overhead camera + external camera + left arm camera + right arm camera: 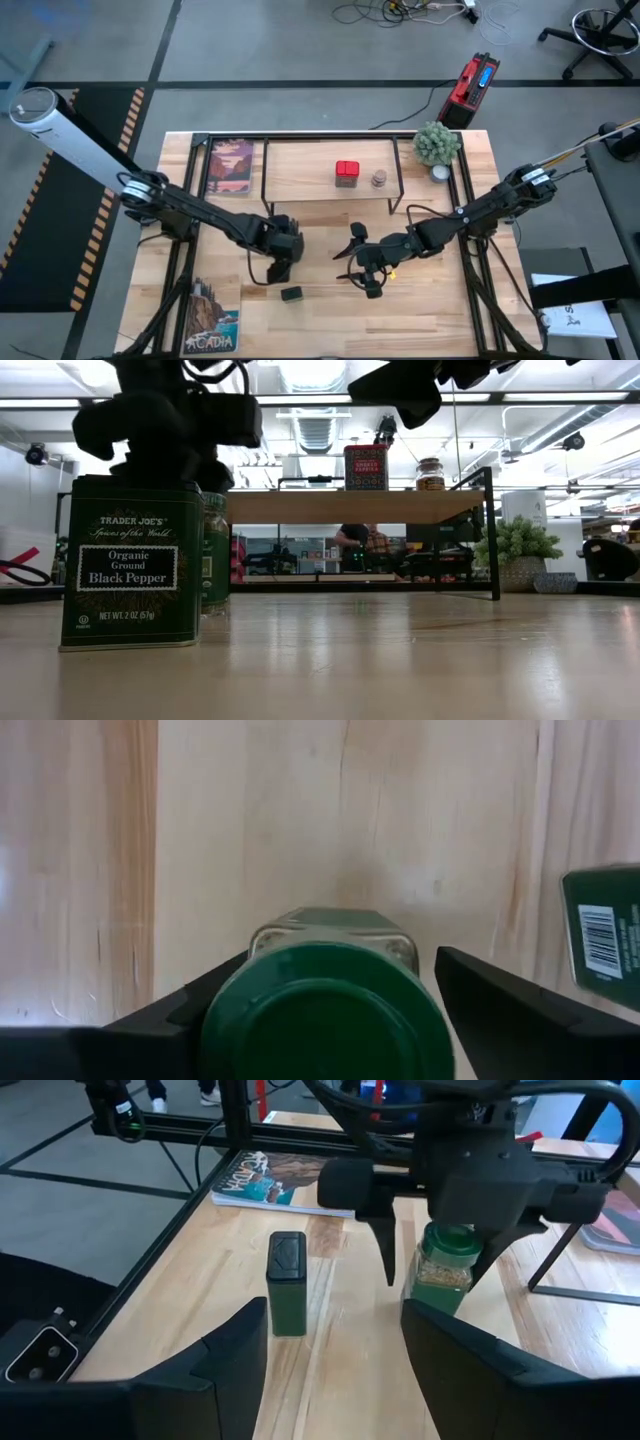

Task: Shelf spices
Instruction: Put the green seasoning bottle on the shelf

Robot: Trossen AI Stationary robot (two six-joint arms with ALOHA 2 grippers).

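Spices are sitting half sorted; the red tin [347, 173] and the small tan jar [379, 179] are standing side by side on the shelf [300, 170], toward the right end of its board, so those two look done; the green-capped jar [443, 1265] and a dark green pepper tin [288, 1283] are standing on the table [440, 300] in front of the shelf, so by my reading two containers are remaining to be placed; the task speaks of a squat dark jar, but what is showing is a square tin labelled black pepper.

Left gripper [440, 1250] is hanging over the green-capped jar with its fingers spread wide, one on each side of the cap [325, 1015]; one finger [175, 1015] is lying close against the cap while the other is standing clearly off it, so it is straddling the jar, not holding it; the pepper tin is standing just beside it, apart from both fingers.

Right gripper [372, 272] is waiting well above the table near the middle, pointing toward the left arm's work; its fingers [455, 1350] are standing partly apart with nothing between them.

Judging from this, the jar is the piece in hand, and the pepper tin is being left for afterwards.
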